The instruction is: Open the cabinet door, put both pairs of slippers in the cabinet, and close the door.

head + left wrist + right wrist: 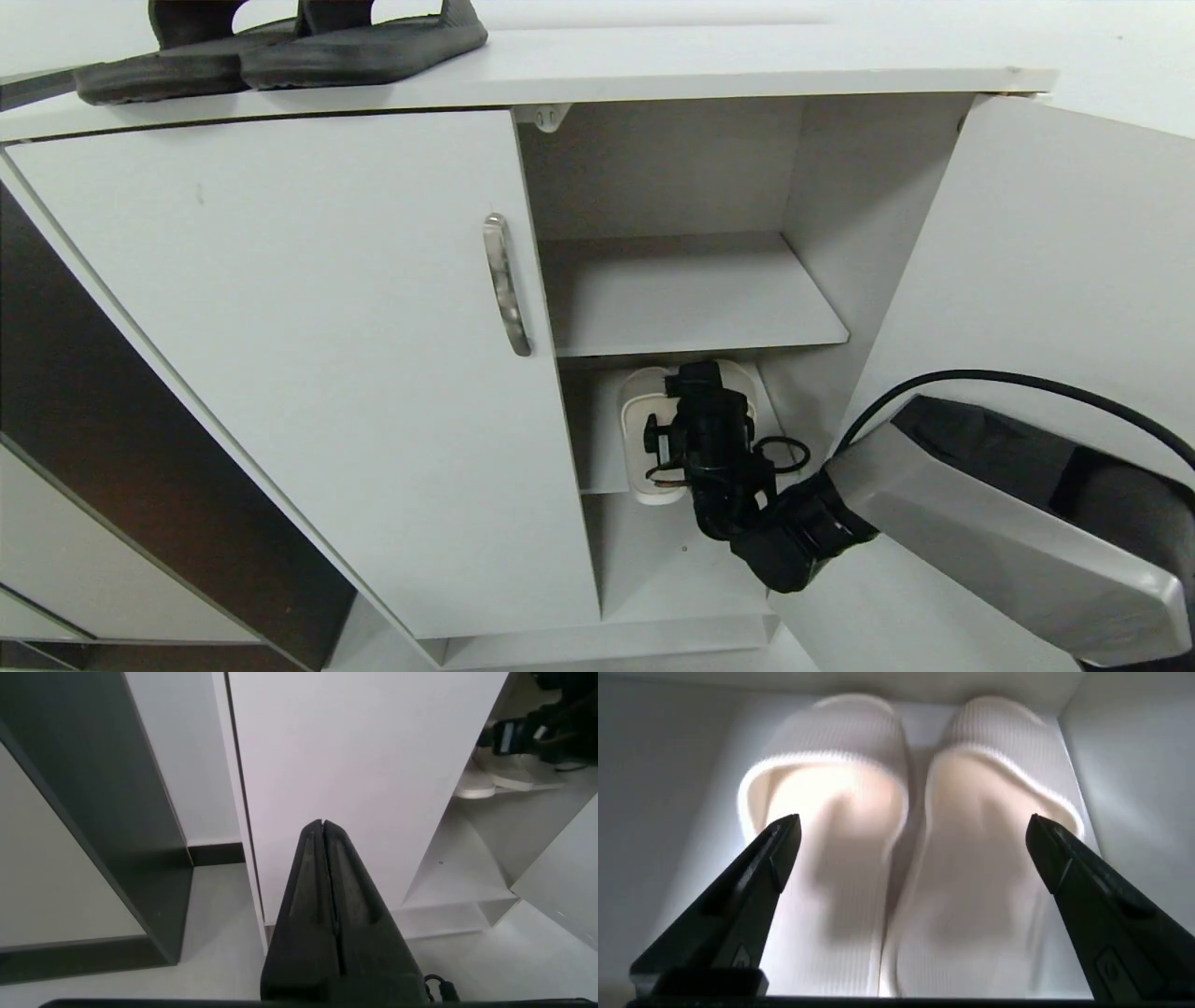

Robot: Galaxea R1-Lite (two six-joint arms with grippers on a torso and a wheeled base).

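The white cabinet has its right door swung open and its left door shut. A pair of white slippers lies side by side on the lower shelf inside, partly hidden in the head view as the white slippers. My right gripper is open, its fingers spread just outside the pair's two outer edges and not touching them; the right gripper sits at that shelf's mouth. A pair of black slippers rests on the cabinet top at the left. My left gripper is shut and empty, low before the closed left door.
The upper shelf inside the open half is bare. A metal handle runs down the closed door's right edge. A dark panel and floor lie left of the cabinet.
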